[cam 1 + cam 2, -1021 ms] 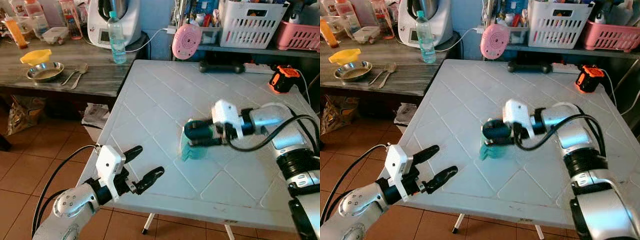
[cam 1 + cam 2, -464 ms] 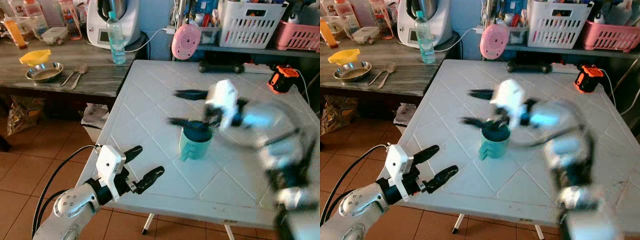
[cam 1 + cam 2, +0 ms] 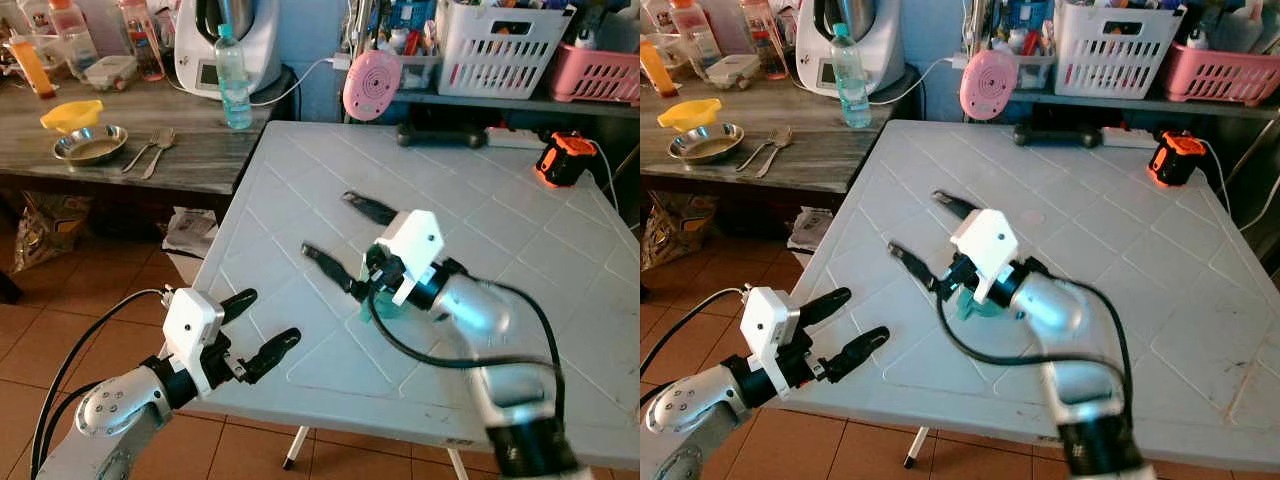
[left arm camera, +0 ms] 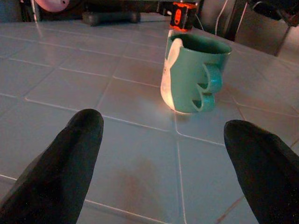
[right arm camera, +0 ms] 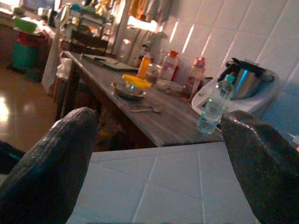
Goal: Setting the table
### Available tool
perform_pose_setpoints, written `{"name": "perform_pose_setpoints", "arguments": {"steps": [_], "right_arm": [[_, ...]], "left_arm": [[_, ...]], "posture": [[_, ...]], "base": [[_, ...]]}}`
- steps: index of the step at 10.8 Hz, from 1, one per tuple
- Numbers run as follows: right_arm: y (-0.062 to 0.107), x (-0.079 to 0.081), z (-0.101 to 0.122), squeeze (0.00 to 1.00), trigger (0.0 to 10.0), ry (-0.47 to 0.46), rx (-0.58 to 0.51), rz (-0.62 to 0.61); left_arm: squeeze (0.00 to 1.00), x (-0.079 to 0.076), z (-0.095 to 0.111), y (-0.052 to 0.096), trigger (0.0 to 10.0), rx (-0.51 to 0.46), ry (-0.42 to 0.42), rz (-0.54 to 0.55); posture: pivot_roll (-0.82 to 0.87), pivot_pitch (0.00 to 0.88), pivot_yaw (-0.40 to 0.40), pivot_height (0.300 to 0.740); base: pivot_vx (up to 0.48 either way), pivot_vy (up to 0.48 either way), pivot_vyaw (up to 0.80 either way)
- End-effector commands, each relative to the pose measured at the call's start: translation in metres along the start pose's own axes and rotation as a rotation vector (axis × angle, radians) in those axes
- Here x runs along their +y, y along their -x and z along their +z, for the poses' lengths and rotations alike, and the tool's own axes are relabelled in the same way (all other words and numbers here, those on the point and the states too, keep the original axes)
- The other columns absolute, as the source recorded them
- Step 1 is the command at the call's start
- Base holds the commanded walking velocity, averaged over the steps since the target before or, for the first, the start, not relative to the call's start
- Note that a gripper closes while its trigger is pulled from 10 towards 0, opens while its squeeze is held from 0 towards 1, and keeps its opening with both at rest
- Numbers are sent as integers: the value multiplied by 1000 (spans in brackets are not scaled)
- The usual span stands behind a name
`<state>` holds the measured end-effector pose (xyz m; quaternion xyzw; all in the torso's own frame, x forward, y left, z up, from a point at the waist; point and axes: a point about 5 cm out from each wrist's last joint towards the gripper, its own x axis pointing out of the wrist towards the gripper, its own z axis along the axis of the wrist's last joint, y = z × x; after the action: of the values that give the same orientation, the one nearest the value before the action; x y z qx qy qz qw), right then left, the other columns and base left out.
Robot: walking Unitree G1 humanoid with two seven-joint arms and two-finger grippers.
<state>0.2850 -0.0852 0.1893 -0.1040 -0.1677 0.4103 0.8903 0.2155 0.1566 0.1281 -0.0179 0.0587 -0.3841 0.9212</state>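
The mug (image 4: 194, 73) stands upright on the white counter (image 3: 520, 230); the right hand (image 3: 347, 235), open, hovers at its 10 o'clock. The left hand (image 3: 252, 326) is open. Next probably comes the dishware.

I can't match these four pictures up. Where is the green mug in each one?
Left eye view: green mug, mid-table, mostly hidden behind the right gripper.
Right eye view: same spot.
Left wrist view: upright, right of centre.
Right wrist view: not in this picture.
Shared landmark: the water bottle.
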Motion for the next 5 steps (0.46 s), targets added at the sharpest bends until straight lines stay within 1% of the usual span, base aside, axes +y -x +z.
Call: {"name": "perform_pose_setpoints", "arguments": {"steps": [1, 3, 4, 5], "right_arm": [[1, 5, 4, 1000, 10000, 10, -1, -14], [0, 30, 2, 1000, 10000, -63, 12, 8], [1, 35, -1, 1000, 10000, -128, 23, 7], [5, 38, -8, 1000, 10000, -215, 50, 3]], "left_arm": [[0, 3, -1, 2, 10000, 7, 2, 13], [0, 4, -2, 6, 10000, 11, 5, 7], [0, 5, -4, 8, 10000, 15, 6, 8], [0, 6, -9, 8, 10000, 21, 10, 9]], "posture": [[140, 0, 9, 740], [134, 0, 9, 740], [133, 0, 9, 740], [134, 0, 8, 740]], "base": [[0, 0, 0], [0, 0, 0], [0, 0, 0], [0, 0, 0]]}}
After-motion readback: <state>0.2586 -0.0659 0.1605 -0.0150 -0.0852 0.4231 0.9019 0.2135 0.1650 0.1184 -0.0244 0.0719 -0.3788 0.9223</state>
